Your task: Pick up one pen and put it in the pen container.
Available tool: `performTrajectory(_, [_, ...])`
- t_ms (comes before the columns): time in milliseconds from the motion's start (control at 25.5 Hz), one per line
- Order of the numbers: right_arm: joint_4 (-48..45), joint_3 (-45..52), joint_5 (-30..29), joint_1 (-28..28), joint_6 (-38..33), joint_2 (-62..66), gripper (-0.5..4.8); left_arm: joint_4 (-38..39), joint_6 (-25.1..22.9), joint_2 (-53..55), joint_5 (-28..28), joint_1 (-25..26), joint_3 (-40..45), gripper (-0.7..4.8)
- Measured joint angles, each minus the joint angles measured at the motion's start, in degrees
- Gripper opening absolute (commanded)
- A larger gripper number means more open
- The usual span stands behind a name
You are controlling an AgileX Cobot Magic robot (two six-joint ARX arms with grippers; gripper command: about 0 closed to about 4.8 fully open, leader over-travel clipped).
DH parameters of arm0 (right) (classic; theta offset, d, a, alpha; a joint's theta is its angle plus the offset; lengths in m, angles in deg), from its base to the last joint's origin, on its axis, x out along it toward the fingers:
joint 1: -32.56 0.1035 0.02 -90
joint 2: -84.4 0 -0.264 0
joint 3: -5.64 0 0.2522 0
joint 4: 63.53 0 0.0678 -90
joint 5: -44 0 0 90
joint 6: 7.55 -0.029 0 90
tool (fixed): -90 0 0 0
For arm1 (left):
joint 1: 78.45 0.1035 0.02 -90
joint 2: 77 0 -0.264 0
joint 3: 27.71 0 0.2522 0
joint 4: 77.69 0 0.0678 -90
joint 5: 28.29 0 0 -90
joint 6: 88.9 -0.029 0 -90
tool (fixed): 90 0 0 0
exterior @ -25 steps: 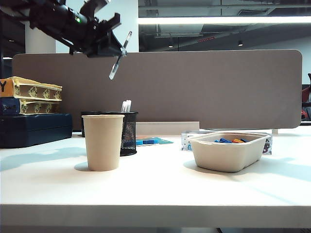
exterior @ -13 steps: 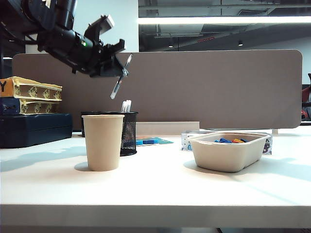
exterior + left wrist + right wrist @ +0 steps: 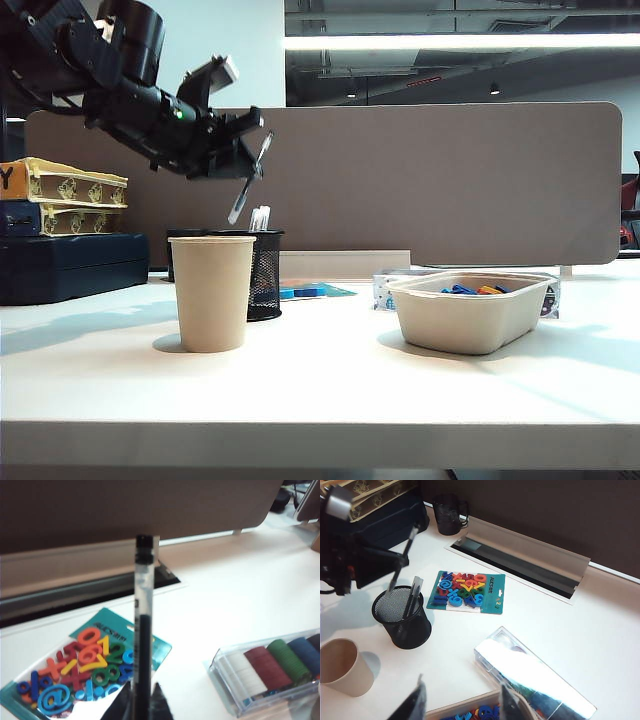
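Pen (image 3: 248,180) held in the closed left gripper (image 3: 252,152), upper left of the exterior frame, slanting tip-down above the mesh cup (image 3: 264,273). Pick looks done; lowering and release remain, in my judgement. Tip not yet inside the rim.

Near to far, exterior frame:
- Paper cup (image 3: 212,292), left of centre, matte tan, tapered; it hides part of the mesh cup behind it.
- Tray (image 3: 470,310), right of centre, shallow, beige, rounded corners (small blue and orange bits inside).
- Mesh cup, black wire, cylindrical, already holding a white-ended pen or two.
- Grey partition (image 3: 430,180) across the back.

Left wrist view: slim barrel, black with a clear section, runs up the middle of the frame from the jaws; a card of coloured plastic numbers and symbols (image 3: 85,665) lies below.

Right gripper (image 3: 462,702) at the bottom edge of its own frame, jaws wide apart, holding nothing, over the tray end of the table.
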Motion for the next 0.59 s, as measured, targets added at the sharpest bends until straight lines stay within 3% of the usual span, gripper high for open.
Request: performTrajectory(589, [-0.02,0.0,0.0,0.09,0.17,0.02,1.85,2.97,0.02,2.97,-1.05,0.0,0.0,0.16])
